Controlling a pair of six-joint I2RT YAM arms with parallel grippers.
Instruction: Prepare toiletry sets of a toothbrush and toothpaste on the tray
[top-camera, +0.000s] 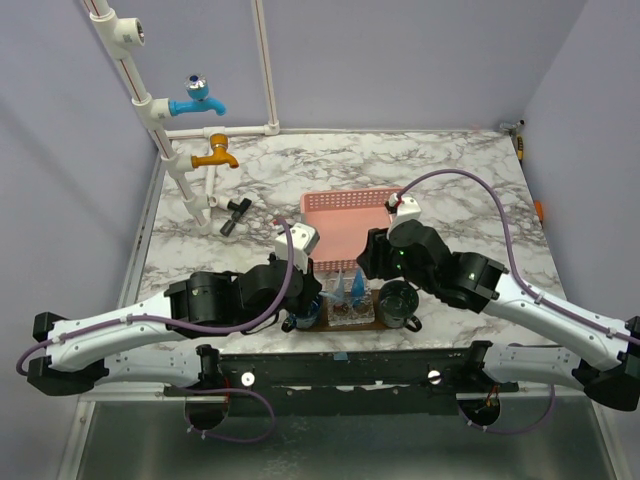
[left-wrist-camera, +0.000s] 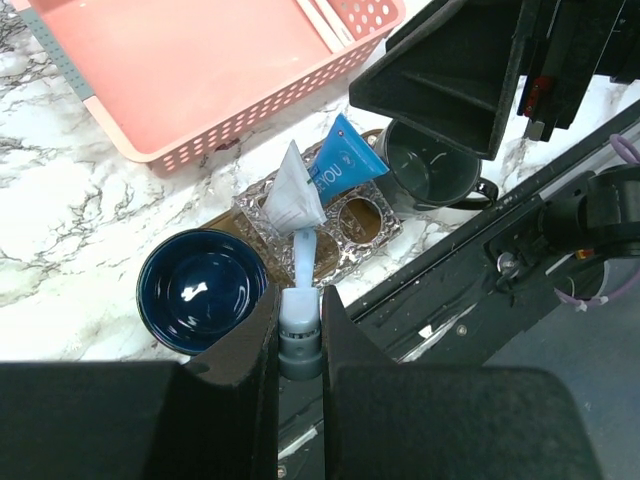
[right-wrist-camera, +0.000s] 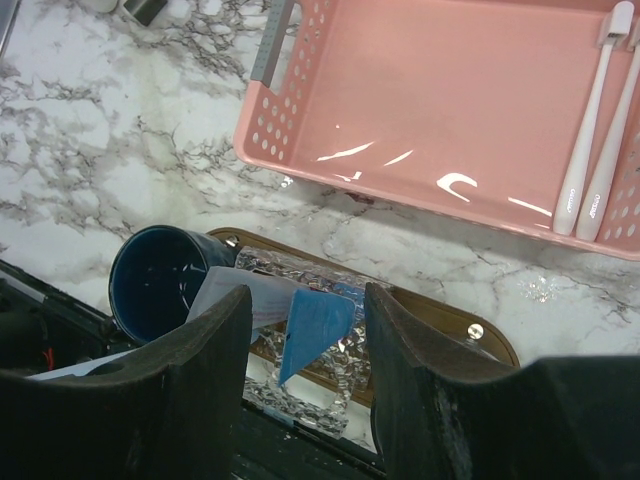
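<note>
The left gripper (left-wrist-camera: 298, 305) pinches a slim toothbrush (left-wrist-camera: 300, 258) (pale blue), its far end at the clear holder (left-wrist-camera: 338, 255) on the tray (right-wrist-camera: 432, 318), beside the toothpaste (left-wrist-camera: 345, 160). Seating step, I judge: next needs a straight descent into a hole, then release.

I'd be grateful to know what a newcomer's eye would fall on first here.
The big pink basket sits mid-table with two white toothbrushes lying along one side. Nearer the arms, over the dark wooden tray, the left gripper is shut on a slim pale blue toothbrush beside a pale toothpaste tube and a blue tube, and the right gripper hovers open above them.
</note>
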